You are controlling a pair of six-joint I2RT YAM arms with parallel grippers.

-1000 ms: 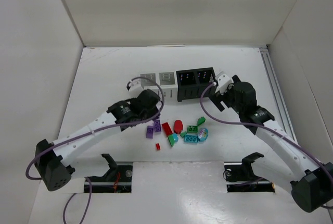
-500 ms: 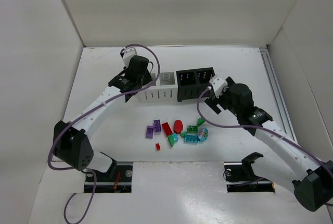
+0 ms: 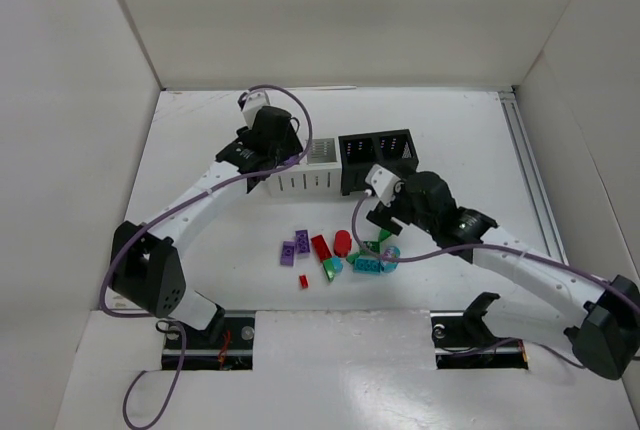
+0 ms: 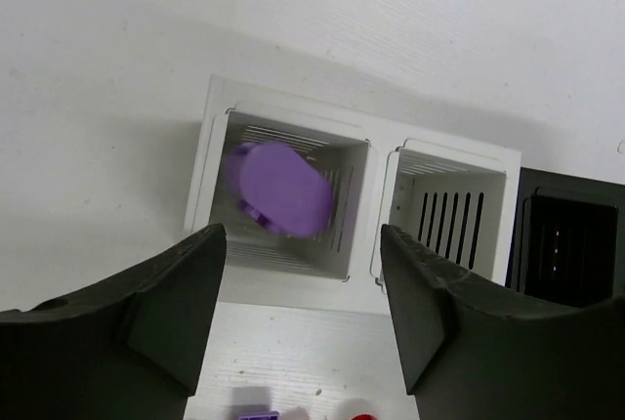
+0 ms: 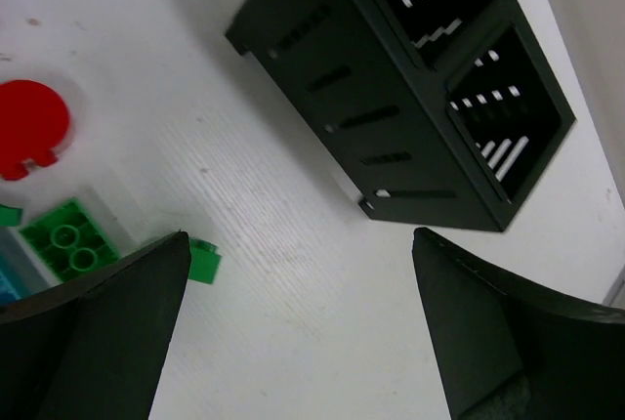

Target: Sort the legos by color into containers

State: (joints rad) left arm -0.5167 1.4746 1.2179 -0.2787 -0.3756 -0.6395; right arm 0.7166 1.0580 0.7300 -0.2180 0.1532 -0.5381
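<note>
Your left gripper hangs with jaws apart, the purple brick in the white bin just below; your right gripper, also spread, is moving left over the loose bricks.

bright, even light — soft shadows

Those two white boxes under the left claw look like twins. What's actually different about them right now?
The end white bin has a blurred purple piece in its opening; the inner white bin shows only its slotted wall. The end white bin closes off the row, while the inner white bin sits between it and a black bin. Both are square, open-topped and slotted.
</note>
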